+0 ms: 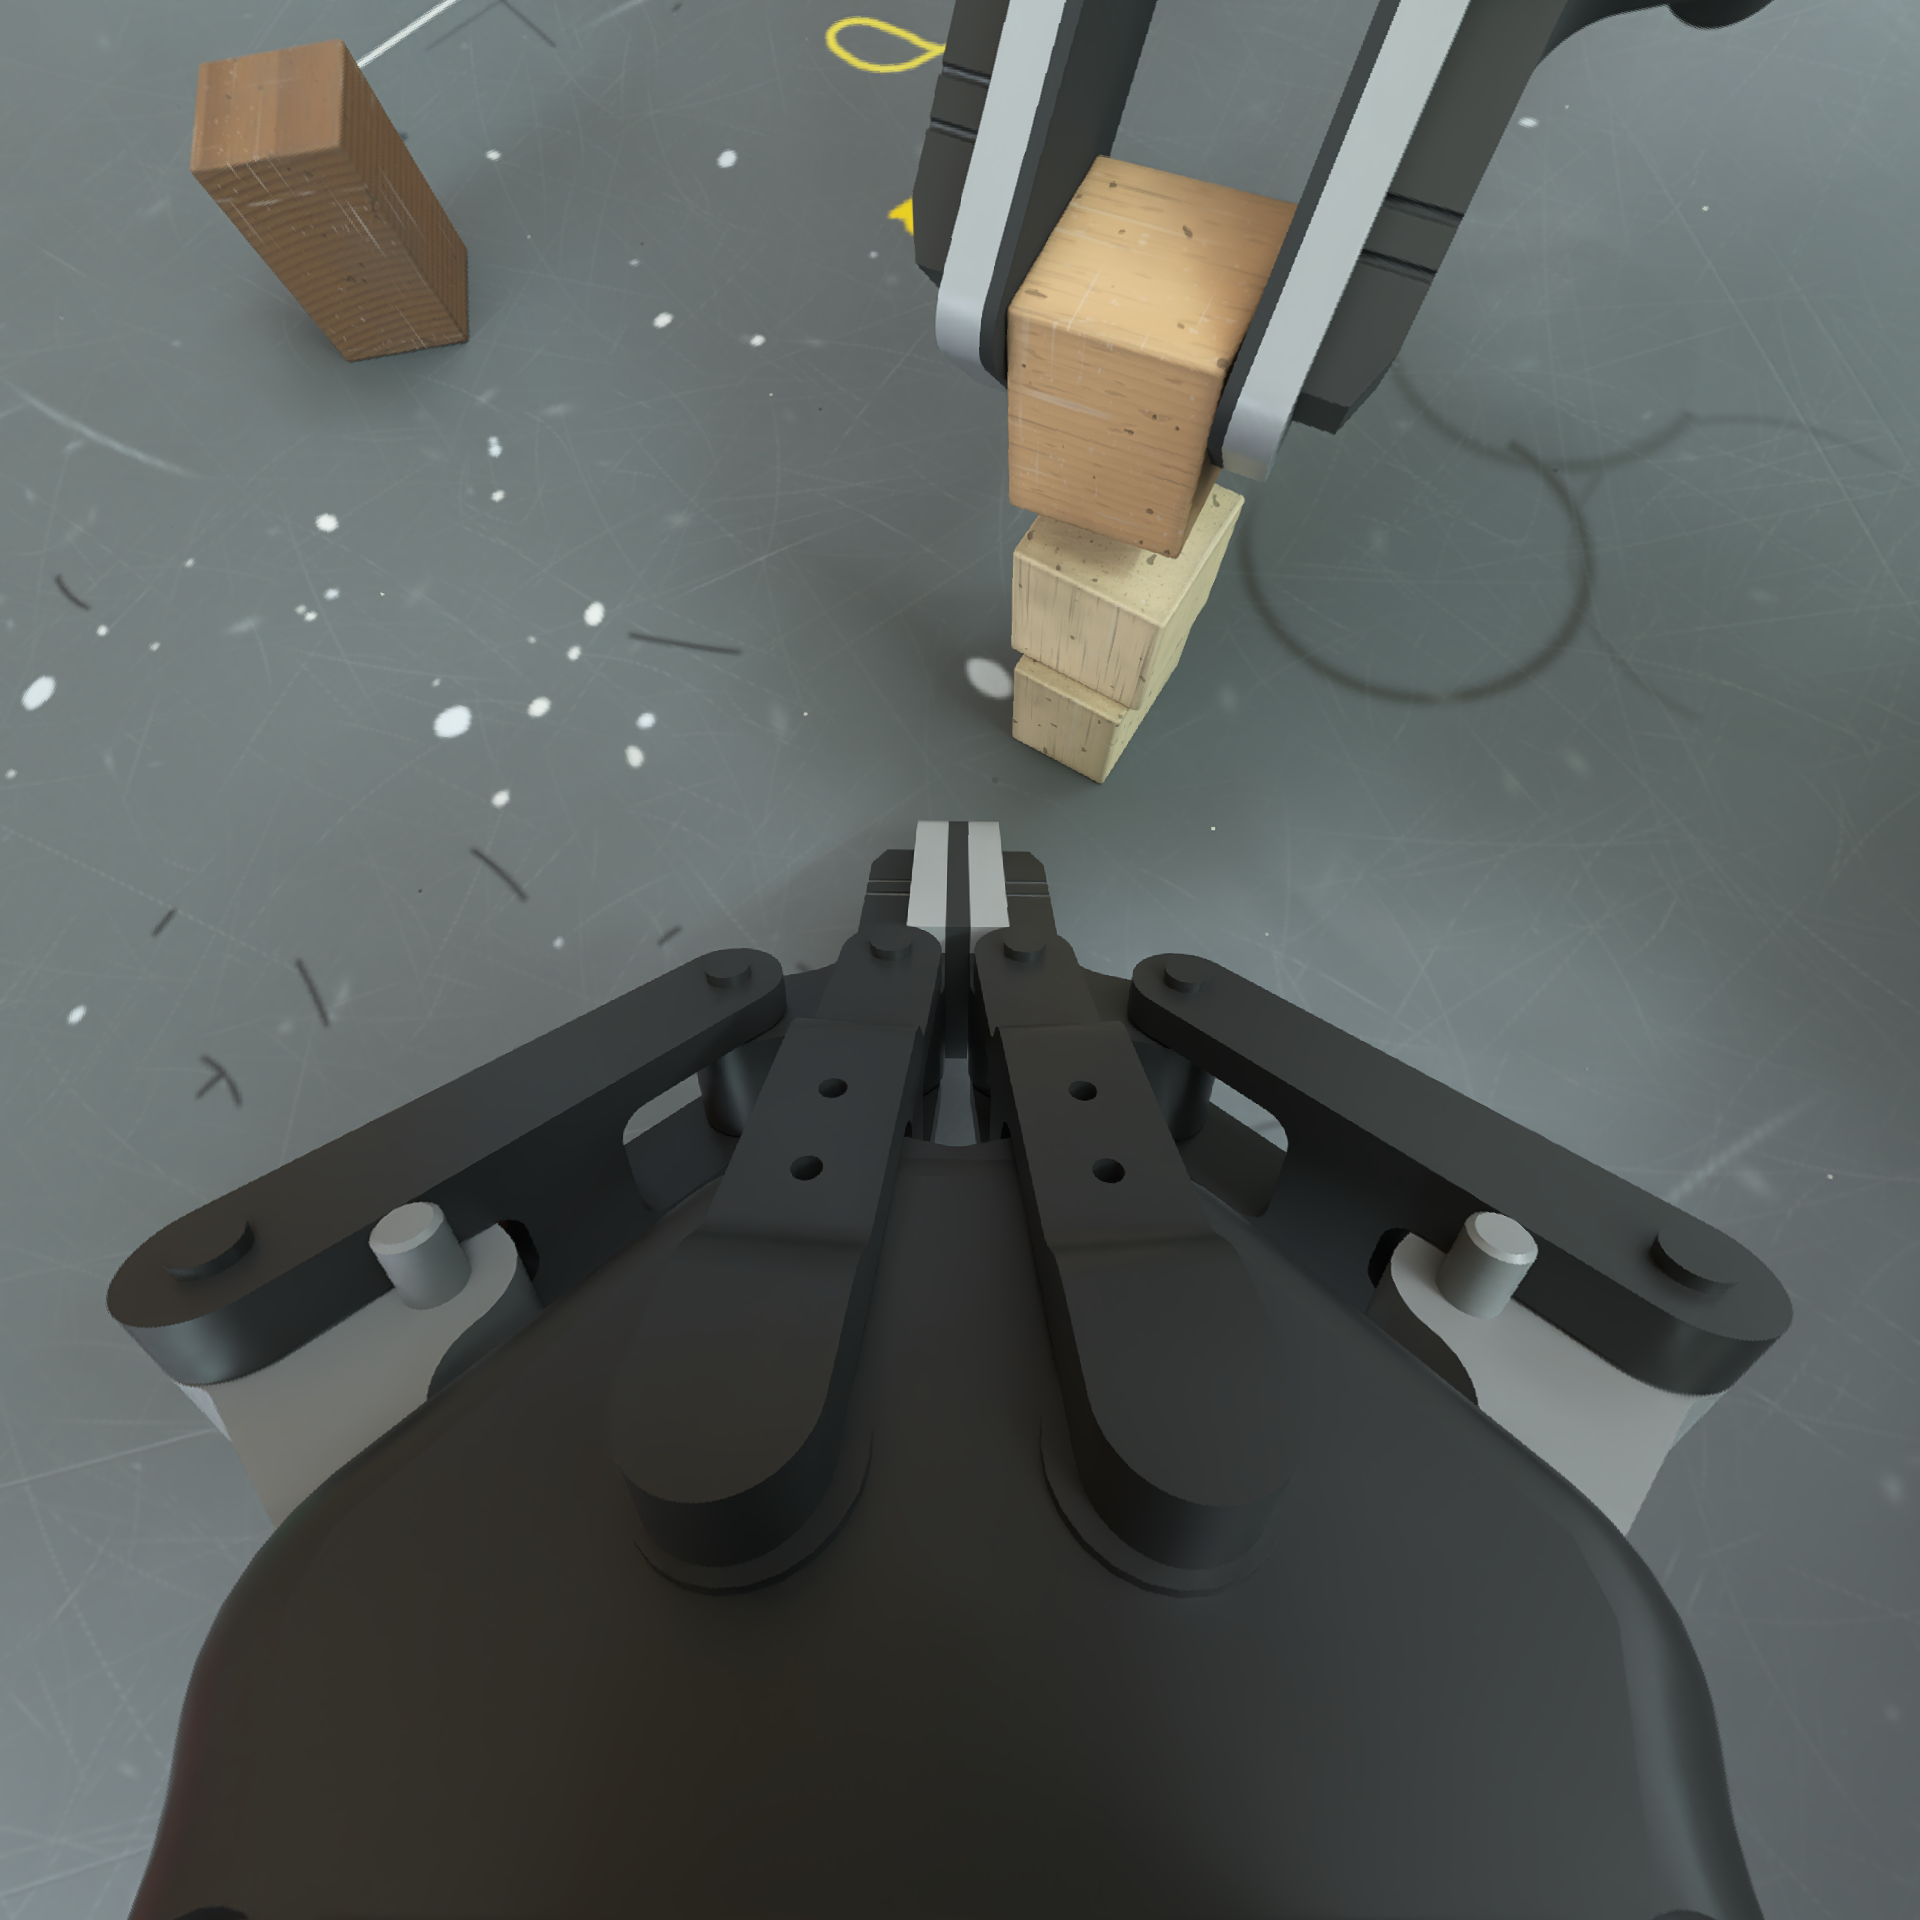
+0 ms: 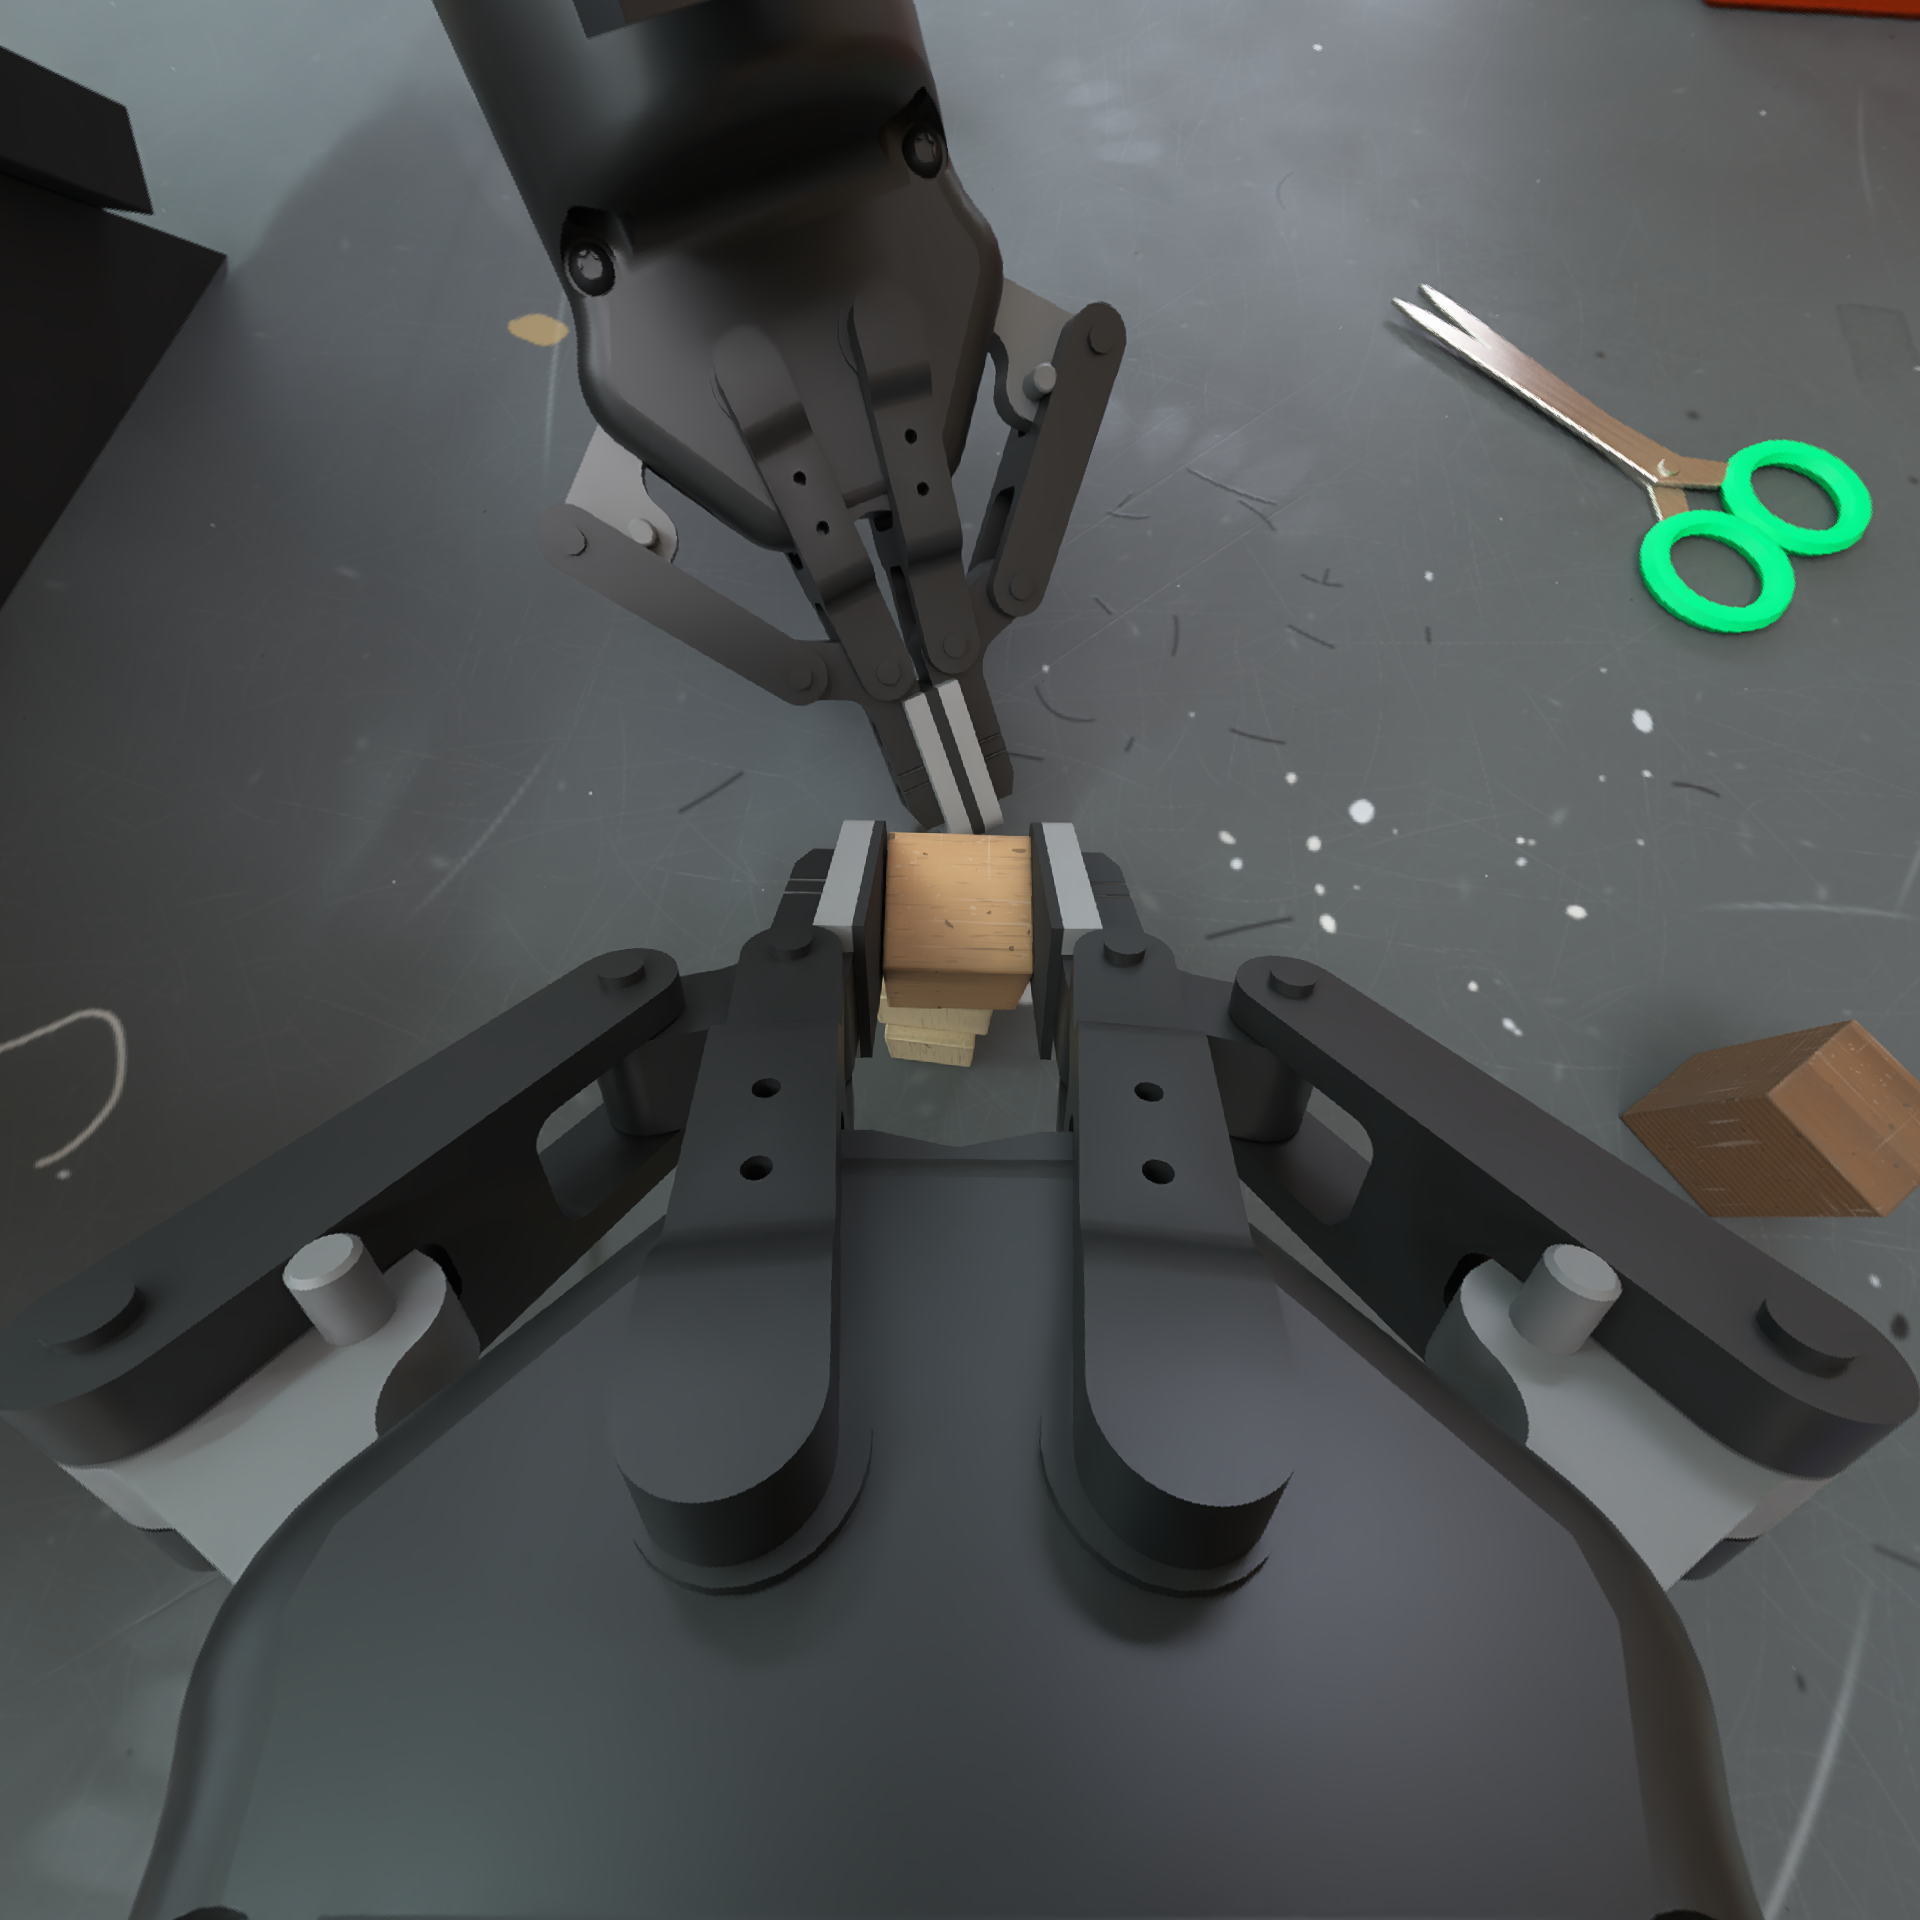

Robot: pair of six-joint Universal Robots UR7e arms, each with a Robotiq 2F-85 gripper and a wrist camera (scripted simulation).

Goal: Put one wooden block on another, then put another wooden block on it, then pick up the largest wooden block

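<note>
A tan wooden block (image 1: 1143,270) is held between the fingers of my right gripper (image 1: 1114,405), on top of two stacked pale wooden blocks, upper (image 1: 1101,613) and lower (image 1: 1070,727). I cannot tell if the tan block touches the upper one. In the right wrist view the right gripper (image 2: 956,883) grips the tan block (image 2: 956,914), with the pale blocks (image 2: 935,1029) partly hidden below. The largest block, dark brown (image 1: 322,197), lies apart on the table (image 1: 623,520); it also shows in the right wrist view (image 2: 1787,1122). My left gripper (image 1: 957,873) is shut and empty, just short of the stack.
Green-handled scissors (image 2: 1714,499) lie at the far right of the grey table (image 2: 1351,312). A black box (image 2: 62,312) stands at the left edge. The left gripper (image 2: 951,769) hangs just beyond the stack, facing the right one.
</note>
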